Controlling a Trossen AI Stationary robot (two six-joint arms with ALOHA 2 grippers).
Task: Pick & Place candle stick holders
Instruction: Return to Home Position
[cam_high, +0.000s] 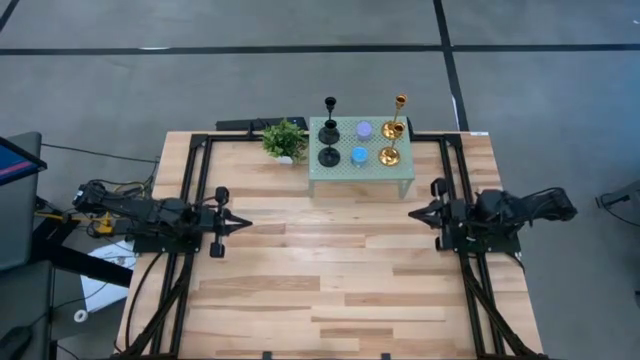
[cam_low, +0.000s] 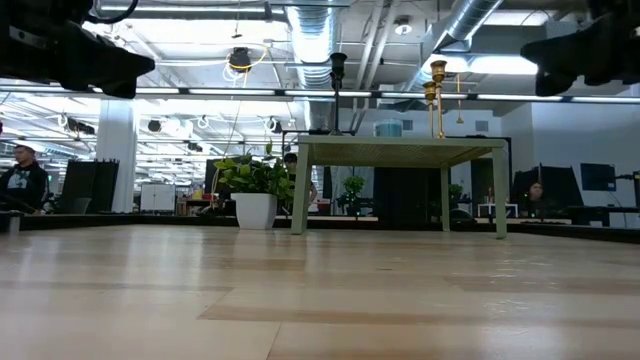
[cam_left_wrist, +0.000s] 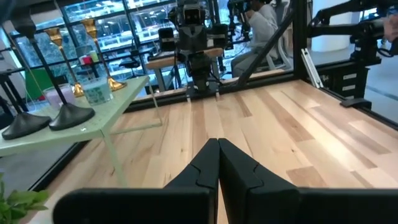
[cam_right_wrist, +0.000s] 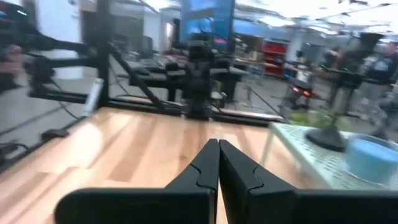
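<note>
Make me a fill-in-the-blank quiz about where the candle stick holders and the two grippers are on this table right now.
1. The two black holders stand at the end of the green shelf nearest the ____.
2. The purple candle and blue candle sit ____ the black holders and the gold holders.
3. The left gripper and right gripper face each other across the wooden table, both with fingers ____.

Missing words: plant; between; shut.

Gold holders shiny metal; black holders matt; shelf matt, perforated; table smooth pale wood.
</note>
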